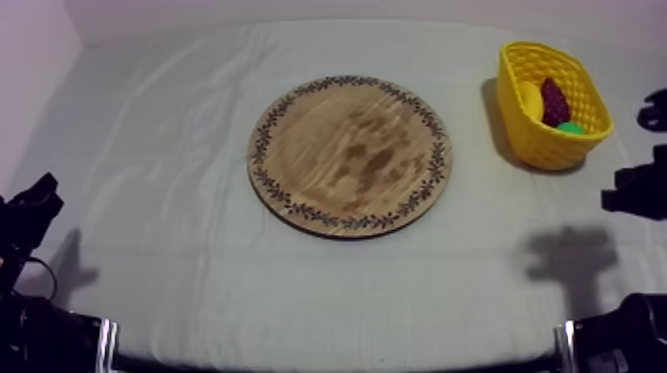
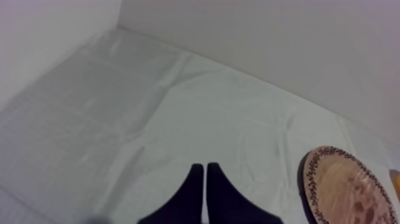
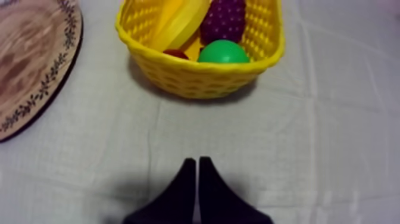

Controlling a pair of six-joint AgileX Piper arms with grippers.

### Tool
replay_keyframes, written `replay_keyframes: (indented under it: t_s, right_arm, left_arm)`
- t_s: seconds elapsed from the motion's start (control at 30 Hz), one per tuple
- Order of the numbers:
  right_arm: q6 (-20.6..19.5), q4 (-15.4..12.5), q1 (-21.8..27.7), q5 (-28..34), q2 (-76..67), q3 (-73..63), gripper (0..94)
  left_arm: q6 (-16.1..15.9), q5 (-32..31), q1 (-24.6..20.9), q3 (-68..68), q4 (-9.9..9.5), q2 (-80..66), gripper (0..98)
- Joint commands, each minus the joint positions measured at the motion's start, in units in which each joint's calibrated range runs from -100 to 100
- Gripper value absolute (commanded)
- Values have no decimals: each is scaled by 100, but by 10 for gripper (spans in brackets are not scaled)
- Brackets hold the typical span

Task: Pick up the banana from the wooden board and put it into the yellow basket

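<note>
Right wrist view showing banana (image 3: 178, 24) already lying inside yellow basket (image 3: 196, 80), straight ahead of right gripper (image 3: 197, 164), long axis slanting along basket wall on board side, beside grapes (image 3: 223, 18). Right fingers pressing together, gripping nothing. Left gripper (image 2: 205, 170) likewise pinched together, empty. Wooden board (image 1: 349, 156) lying bare. Right arm sitting nearer basket; task looking done.

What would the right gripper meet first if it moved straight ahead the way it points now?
Probably the basket. The right gripper, shut on nothing, points across bare cloth at the basket's near wall. How high the gripper sits is unclear, so it might instead pass above the rim.
</note>
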Motion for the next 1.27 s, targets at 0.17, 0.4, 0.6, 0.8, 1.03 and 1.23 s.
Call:
replay_keyframes:
  t_s: [0.17, 0.4, 0.6, 0.8, 1.03, 1.23]
  right_arm:
    - [-303, -123, -293, -211, -2569, 1134, 8]
    - [-362, -87, -619, -269, -2977, 1327, 7]
    - [-225, -69, -674, -945, -3009, 1488, 7]
    - [-111, -69, -680, -1050, -3013, 1509, 7]
    - [-92, -69, -681, -1062, -3013, 1512, 7]
    - [-91, -69, -681, -1063, -3013, 1512, 7]
  left_arm:
    - [-1, 3, -2, 0, 1, 0, 1]
    - [-1, 3, -2, 0, 1, 0, 1]
    - [-1, 3, -2, 0, 1, 0, 1]
    - [-1, 3, -2, 0, 1, 0, 1]
    - [-1, 3, -2, 0, 1, 0, 1]
    - [-1, 3, -2, 0, 1, 0, 1]
